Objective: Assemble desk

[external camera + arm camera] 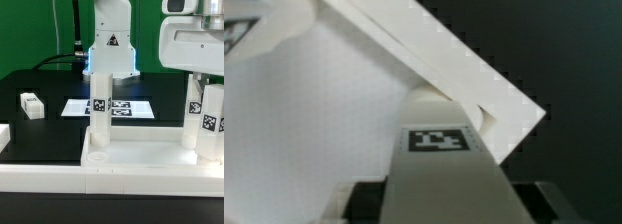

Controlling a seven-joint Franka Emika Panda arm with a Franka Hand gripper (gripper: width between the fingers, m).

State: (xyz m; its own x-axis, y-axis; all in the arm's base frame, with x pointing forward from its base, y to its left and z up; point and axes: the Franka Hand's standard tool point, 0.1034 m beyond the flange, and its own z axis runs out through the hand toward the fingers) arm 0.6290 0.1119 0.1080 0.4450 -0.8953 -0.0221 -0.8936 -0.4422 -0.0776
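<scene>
The white desk tabletop (140, 158) lies rim-up along the front of the exterior view. One white tagged leg (100, 112) stands upright in it on the exterior view's left. Two more legs stand close together on the right. My gripper (195, 76) comes down from above onto one of them (192, 115), beside the other (212, 125). In the wrist view my gripper (450, 202) is shut on the tagged leg (441, 160), with dark fingers (370, 200) on both its sides. The leg points at a corner of the tabletop (491, 95).
A fourth leg (31, 103) lies loose on the black table at the exterior view's left. The marker board (125, 106) lies flat behind the tabletop. A white rail end (4, 136) shows at the left edge. The arm's base (110, 45) stands at the back.
</scene>
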